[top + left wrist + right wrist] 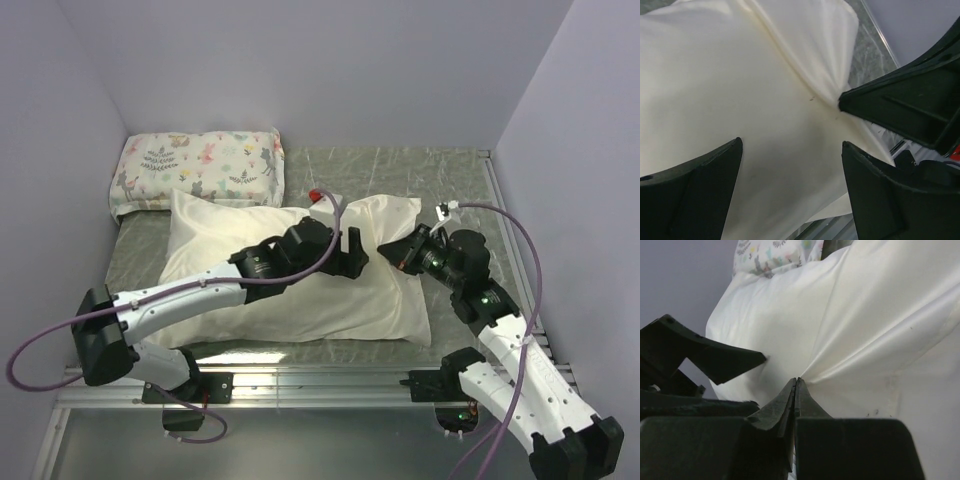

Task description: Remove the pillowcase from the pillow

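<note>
Across the middle of the top view, the cream pillowcase (pixel 330 310) lies full, the pillow hidden inside, right gripper (pixel 392 250) pinched on its right-hand fabric, left gripper (pixel 350 255) spread apart above it.

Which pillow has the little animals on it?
The smaller pillow at the back left, by the wall. The bigger one in front wears a plain cream pillowcase.

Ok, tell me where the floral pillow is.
In the top view the floral pillow lies at the far left of the table, by the left wall, just behind the pillowcase.
</note>
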You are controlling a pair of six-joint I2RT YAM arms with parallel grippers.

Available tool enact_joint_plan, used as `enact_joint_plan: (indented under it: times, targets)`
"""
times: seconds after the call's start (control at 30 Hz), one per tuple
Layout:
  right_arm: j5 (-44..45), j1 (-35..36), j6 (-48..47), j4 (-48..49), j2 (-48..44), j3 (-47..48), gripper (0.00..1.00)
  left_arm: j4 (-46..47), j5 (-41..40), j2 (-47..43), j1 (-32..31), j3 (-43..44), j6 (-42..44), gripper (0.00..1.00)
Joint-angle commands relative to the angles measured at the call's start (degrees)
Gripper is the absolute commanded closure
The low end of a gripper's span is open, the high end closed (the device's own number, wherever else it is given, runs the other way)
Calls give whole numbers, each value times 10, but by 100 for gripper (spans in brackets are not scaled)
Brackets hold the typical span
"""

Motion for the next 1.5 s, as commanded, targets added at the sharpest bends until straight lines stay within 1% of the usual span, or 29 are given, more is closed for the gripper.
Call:
enact_joint_plan:
  times: [0.0,0.07,0.1,0.3,0.47,0.57,0.67,0.83,1.0,1.03,1.23,1.33,1.37,1.4,1.47]
  targets:
    - [21,32,16,23,17,29,100,109,6,24,-14,25,-39,14]
    - [26,45,20,25,23,38,100,116,-5,37,-25,26,-49,14]
    - [26,52,21,26,25,40,100,142,-12,50,-30,27,-50,14]
    - [34,79,31,35,53,58,100,205,-41,75,-73,7,-62,14]
    - [41,84,30,38,73,71,100,210,-58,88,-95,1,-76,18]
    - [42,86,27,38,76,73,100,201,-84,94,-109,4,-82,17]
    - [42,92,30,43,80,75,100,180,-104,113,-110,24,-88,16]
    - [51,99,35,43,71,69,100,197,-118,131,-115,28,-97,17]
    - [54,97,36,44,75,68,100,268,-113,119,-127,-10,-96,26]
    - [55,98,39,48,76,68,100,297,-111,117,-130,-21,-92,27]
    - [70,98,22,35,80,74,100,314,-111,121,-140,-18,-78,38]
    - [83,99,11,21,74,80,100,304,-110,131,-141,-10,-76,44]
    - [83,99,11,19,75,80,100,312,-109,130,-141,-12,-74,49]
    - [81,98,10,18,73,78,100,319,-108,130,-141,-16,-72,51]
    - [79,98,8,18,73,76,100,319,-107,131,-141,-19,-72,65]
